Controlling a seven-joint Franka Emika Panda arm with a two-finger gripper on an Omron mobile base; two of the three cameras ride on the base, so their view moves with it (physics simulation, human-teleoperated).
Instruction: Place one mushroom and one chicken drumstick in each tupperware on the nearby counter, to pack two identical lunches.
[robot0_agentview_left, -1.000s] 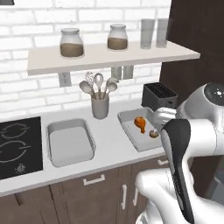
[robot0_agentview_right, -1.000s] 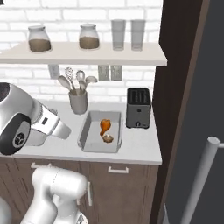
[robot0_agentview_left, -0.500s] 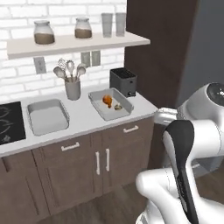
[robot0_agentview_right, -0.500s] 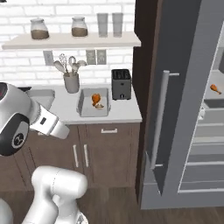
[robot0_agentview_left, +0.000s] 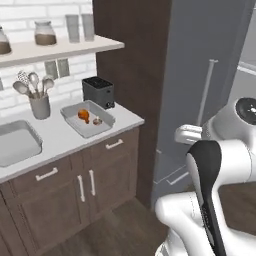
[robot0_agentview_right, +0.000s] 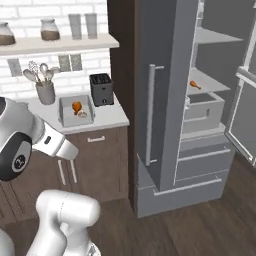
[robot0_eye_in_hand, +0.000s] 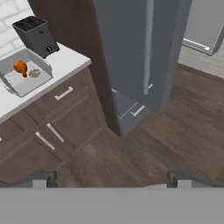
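Observation:
On the counter (robot0_agentview_left: 56, 138) next to the toaster stands one tupperware (robot0_agentview_left: 74, 122) with a chicken drumstick (robot0_agentview_left: 83, 115) and a mushroom (robot0_agentview_left: 97, 121) in it. The second tupperware (robot0_agentview_left: 19, 151) lies further left and looks bare inside. In the hand view the filled tupperware (robot0_eye_in_hand: 15, 85) sits at upper left with the drumstick (robot0_eye_in_hand: 20, 67) and mushroom (robot0_eye_in_hand: 34, 73). Another drumstick (robot0_agentview_right: 195, 85) lies on a shelf in the open fridge. My gripper (robot0_eye_in_hand: 111, 180) is open, holds nothing, and hangs over the wooden floor, well away from the counter.
A black toaster (robot0_agentview_left: 98, 91) and a utensil cup (robot0_agentview_left: 40, 106) stand at the back of the counter. The tall grey fridge (robot0_agentview_right: 165, 100) stands to the right, its right door (robot0_agentview_right: 245, 115) swung open, with a drawer (robot0_agentview_right: 202, 107) under the shelf. Jars and glasses stand on the wall shelf (robot0_agentview_left: 55, 49).
The whole picture has shifted: the base has driven back and to the right, away from the counter, and the fridge has come into view. The gripper has stayed open.

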